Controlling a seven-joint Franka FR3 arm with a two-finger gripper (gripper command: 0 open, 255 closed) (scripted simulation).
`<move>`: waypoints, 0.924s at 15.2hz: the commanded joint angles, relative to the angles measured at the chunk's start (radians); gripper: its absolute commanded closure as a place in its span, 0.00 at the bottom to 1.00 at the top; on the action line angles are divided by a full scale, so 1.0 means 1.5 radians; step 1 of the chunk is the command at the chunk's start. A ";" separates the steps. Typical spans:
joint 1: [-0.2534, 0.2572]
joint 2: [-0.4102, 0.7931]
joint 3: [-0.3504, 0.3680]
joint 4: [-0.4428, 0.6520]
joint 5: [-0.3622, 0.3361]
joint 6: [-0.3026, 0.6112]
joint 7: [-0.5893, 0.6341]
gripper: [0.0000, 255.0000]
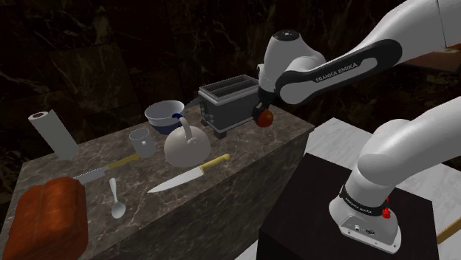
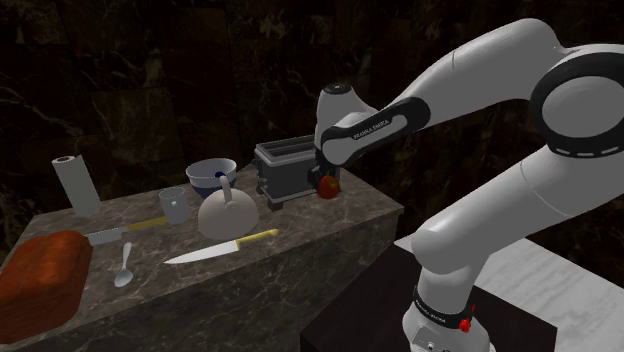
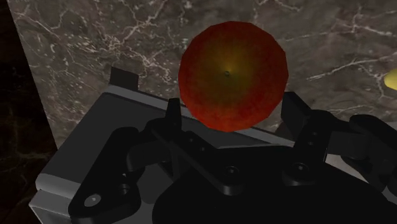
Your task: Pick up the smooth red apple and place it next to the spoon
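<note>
The tool (image 3: pixel 233 111) clasps the red apple (image 3: pixel 232 73) between its fingers, and its black body covers much of the grey toaster (image 3: pixel 89 127).

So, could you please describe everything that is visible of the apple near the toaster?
The apple is round and looks smooth. It is deep red, with a yellow-green patch around a small dark dot on the side facing the wrist camera. No stalk or leaf shows. The black jaws clasp it on two opposite sides. It is just to the right of the grey toaster in the shoulder view, over the dark marble counter. I cannot tell whether it touches the counter.
</note>
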 commanded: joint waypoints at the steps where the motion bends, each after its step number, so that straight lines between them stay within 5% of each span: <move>1: 0.003 -0.007 -0.002 0.012 0.004 -0.020 -0.005 1.00; 11: 0.011 -0.036 -0.011 0.074 0.016 -0.109 -0.027 1.00; 14: 0.021 0.003 0.035 0.110 0.022 -0.113 0.026 1.00</move>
